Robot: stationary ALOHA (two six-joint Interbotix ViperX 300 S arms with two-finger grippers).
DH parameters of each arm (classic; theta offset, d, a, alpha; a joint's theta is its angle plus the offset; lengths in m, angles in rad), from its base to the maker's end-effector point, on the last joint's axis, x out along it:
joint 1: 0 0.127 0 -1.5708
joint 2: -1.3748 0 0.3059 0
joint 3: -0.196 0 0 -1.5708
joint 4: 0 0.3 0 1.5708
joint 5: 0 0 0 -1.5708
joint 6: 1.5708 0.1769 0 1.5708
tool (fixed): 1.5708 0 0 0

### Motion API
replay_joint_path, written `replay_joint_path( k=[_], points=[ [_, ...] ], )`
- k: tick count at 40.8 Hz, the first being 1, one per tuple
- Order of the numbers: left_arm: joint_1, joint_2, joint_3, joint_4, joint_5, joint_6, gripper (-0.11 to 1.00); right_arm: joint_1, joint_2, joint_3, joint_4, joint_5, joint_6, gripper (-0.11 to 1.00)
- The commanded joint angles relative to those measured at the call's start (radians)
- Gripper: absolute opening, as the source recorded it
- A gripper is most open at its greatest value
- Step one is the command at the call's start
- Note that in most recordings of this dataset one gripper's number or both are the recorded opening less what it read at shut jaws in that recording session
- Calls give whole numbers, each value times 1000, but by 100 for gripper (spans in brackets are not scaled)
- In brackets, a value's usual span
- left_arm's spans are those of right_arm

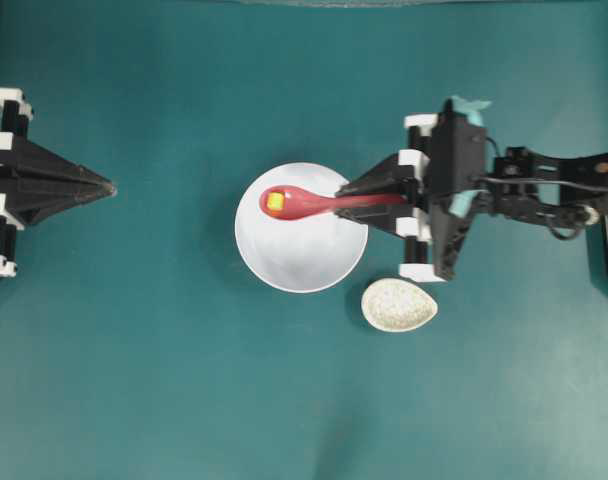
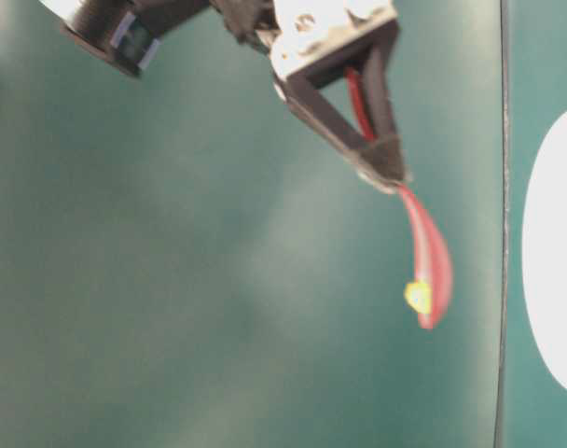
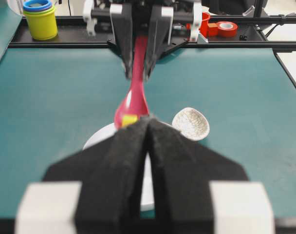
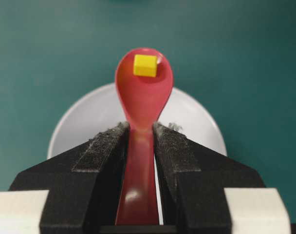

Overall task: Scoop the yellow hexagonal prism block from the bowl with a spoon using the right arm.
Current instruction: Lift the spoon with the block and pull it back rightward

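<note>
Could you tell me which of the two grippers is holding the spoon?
The right gripper: its jaws clamp the red spoon handle; the left gripper holds nothing.

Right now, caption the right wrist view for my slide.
Right pincer grips the spoon, yellow block in its scoop, above the white bowl.

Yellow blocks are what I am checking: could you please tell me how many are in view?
1. The yellow block sits in the scoop of the spoon held by the right gripper over the bowl. None other shows in the bowl.
</note>
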Motion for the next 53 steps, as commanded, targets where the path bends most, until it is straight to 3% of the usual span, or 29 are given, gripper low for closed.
replay_joint_path(
  k=[1, 16, 53],
  points=[
    [0, 8, -20, 3, -8, 2, -1, 5, -61, -3, -2, -6, 2, 24],
    [-2, 8, -20, 3, -12, 0, -1, 6, -184, 37, -2, -2, 5, 24],
    [0, -8, -25, -2, -23, -21, -1, 6, -178, 21, -2, 8, 6, 24]
  ],
)
